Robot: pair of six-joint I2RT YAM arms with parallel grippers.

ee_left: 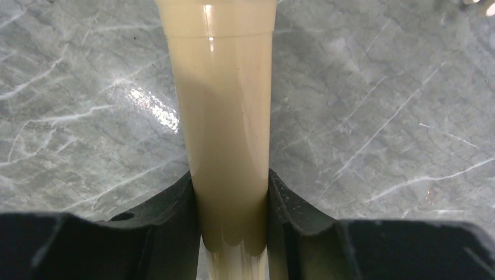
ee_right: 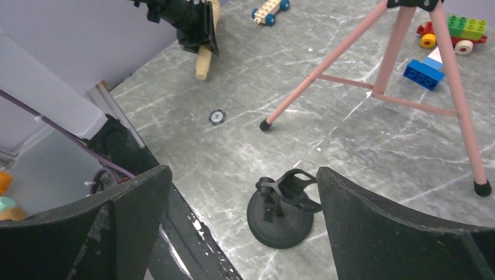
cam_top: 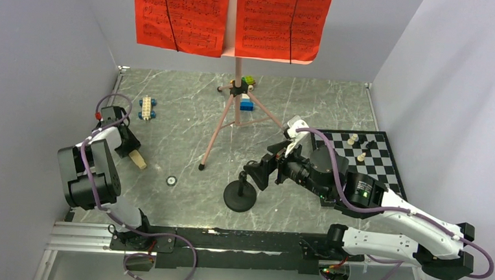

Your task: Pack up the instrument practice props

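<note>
Left wrist view: clamping the beige microphone [ee_left: 225,116] by its handle between the left fingers [ee_left: 169,227], pinching narrow so it cannot slip, holding it low at the left side of the surface [cam_top: 187,130]. Spreading the right fingers [ee_right: 117,227] wide, hovering near and above the small black mic stand [ee_right: 283,213], probably lining up to straddle its clip. Leaving the pink music stand [cam_top: 238,71] upright mid-surface, carrying the red sheet-music pages [cam_top: 181,12] on its desk, likely waiting for a later, two-armed step.
</note>
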